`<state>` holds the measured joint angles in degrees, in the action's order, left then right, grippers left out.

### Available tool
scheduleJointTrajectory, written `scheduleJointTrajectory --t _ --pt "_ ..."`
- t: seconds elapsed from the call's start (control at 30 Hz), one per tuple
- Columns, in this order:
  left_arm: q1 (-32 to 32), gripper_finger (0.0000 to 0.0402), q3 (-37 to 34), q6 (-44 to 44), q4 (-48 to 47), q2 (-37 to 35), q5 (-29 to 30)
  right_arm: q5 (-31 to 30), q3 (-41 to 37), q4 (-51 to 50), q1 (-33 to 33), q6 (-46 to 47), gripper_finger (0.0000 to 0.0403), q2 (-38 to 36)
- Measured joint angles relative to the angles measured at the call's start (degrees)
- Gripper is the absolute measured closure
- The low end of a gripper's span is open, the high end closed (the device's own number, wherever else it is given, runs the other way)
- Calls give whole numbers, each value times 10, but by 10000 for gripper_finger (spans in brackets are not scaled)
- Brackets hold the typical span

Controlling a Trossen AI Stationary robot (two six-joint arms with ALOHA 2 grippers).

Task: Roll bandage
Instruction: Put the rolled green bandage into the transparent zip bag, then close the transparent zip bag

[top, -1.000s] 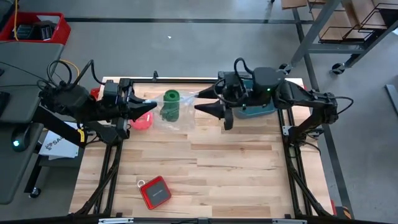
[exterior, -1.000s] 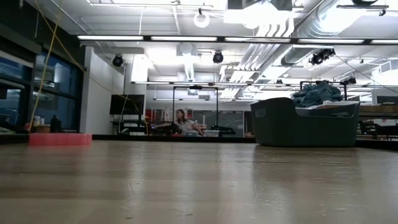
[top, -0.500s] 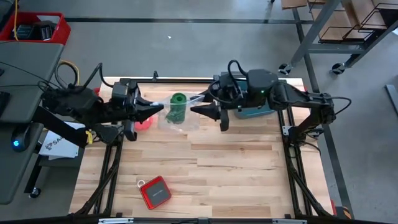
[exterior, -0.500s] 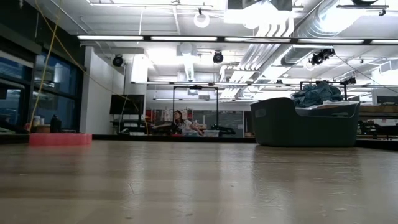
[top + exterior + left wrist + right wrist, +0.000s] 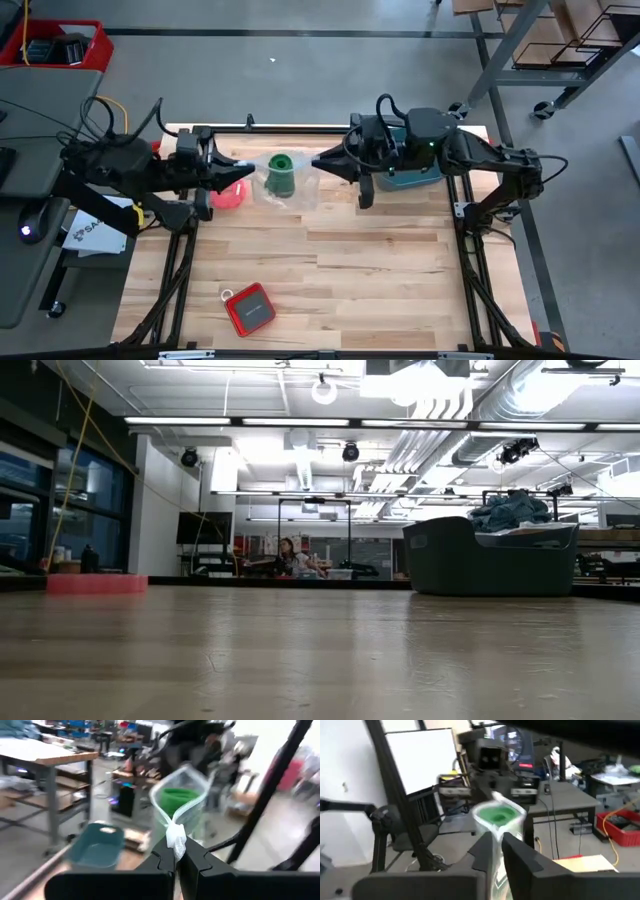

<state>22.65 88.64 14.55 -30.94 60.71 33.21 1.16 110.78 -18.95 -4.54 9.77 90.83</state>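
Note:
The bandage [image 5: 280,172] is a stubby green roll inside a clear plastic bag [image 5: 288,190]. The bag hangs above the far middle of the table between my two grippers. My left gripper [image 5: 248,165] is shut on the bag's left end and my right gripper [image 5: 318,163] on its right end. The roll [image 5: 176,800] shows through the plastic in the left wrist view. In the right wrist view the roll [image 5: 497,815] sits beyond the fingers. The low view shows neither the bag nor the grippers. My left gripper pinches a bunched bit of the bag's top edge [image 5: 176,840] between its two fingers, coming level from the table's left. The bag hangs beyond and below the fingers, clear of the table. My right gripper has the bag's opposite top edge [image 5: 496,845] between its two fingers, coming level from the table's right. The plastic runs on past the fingers to the roll; the bag is lifted clear.
A pink-red ring [image 5: 230,195] lies on the table under my left gripper. A teal tub [image 5: 405,178] stands at the far right beneath my right arm. A flat red device [image 5: 249,308] lies near the front left. Bare wood fills the table's middle and right.
My right gripper has shut on the bag's right end. My left gripper went a little toward the table's right and came back, and the bag with the roll swayed with it, staying off the table.

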Motion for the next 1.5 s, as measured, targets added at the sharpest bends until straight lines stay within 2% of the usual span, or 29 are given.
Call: scheduleJointTrajectory --t 0.13,0.23,0.27,0.37,0.47,0.6,0.7,1.0,1.13,1.3,1.5 --pt "-25 401 0 -22 -57 1 45 2 0 -6 -2 -13 313 -1" --pt "-35 401 0 -32 0 3 -40 -26 1 -19 -5 -10 258 -4" --pt "-34 401 0 -51 -6 2 -45 -38 4 -30 -7 -12 240 -5" --pt "-37 401 -1 -25 -83 -8 55 -58 7 -33 -11 -29 200 -7" --pt "-55 401 0 -27 -68 -8 20 -66 7 -37 -17 -29 182 -7" --pt "-57 401 0 -1 -98 -4 4 -65 7 -43 -19 -62 179 -7" --pt "-71 401 0 -21 -98 12 -38 -31 7 -59 -19 -83 179 -7" --pt "-114 401 0 -85 -97 121 -161 -12 7 -192 -15 -103 179 1" --pt "-133 401 0 -108 -88 164 -207 -12 7 -211 -26 -112 180 5" --pt "-144 401 0 -122 -65 203 -224 -32 7 -224 -35 -116 219 9" --pt "-146 401 0 -151 6 211 -220 -46 7 -262 -31 -109 271 20"
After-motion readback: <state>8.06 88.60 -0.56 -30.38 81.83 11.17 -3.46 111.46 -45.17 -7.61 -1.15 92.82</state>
